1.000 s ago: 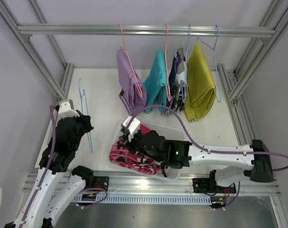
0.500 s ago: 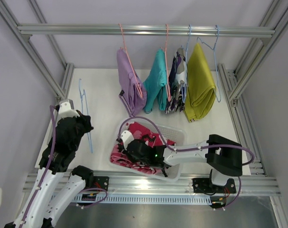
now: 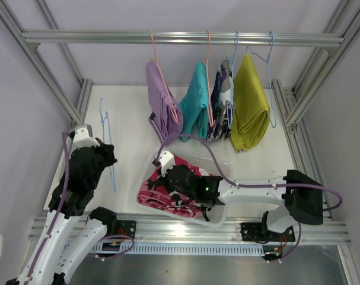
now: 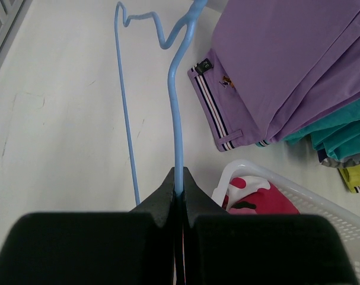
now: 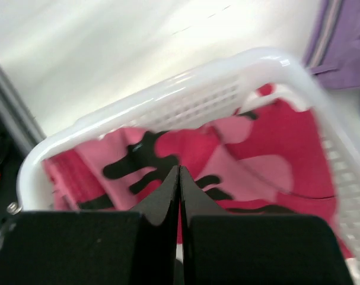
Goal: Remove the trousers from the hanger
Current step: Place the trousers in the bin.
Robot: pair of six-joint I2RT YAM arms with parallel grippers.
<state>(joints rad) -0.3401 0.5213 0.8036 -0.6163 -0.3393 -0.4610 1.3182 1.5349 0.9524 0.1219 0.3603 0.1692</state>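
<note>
My right gripper point(image 5: 179, 169) hovered over the basket point(image 5: 168, 98), jaws pressed together; pink trousers point(image 5: 257, 178) lay inside. Left of basket, my left gripper point(image 4: 178, 178) clamped a blue hanger point(image 4: 175, 119). Beyond basket hung lilac trousers point(image 3: 161, 101), teal trousers point(image 3: 196, 104), camouflage trousers point(image 3: 219, 116), mustard trousers point(image 3: 251, 107).

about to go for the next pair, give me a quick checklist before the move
1. Pink trousers inside the basket: ok
2. Right tool shut, no cloth pinched: ok
3. Left tool free: not ok, shut on the blue hanger
4. Lilac trousers hanging from the rail, in open view: ok
5. Teal trousers apart from the lilac pair: cannot tell
</note>
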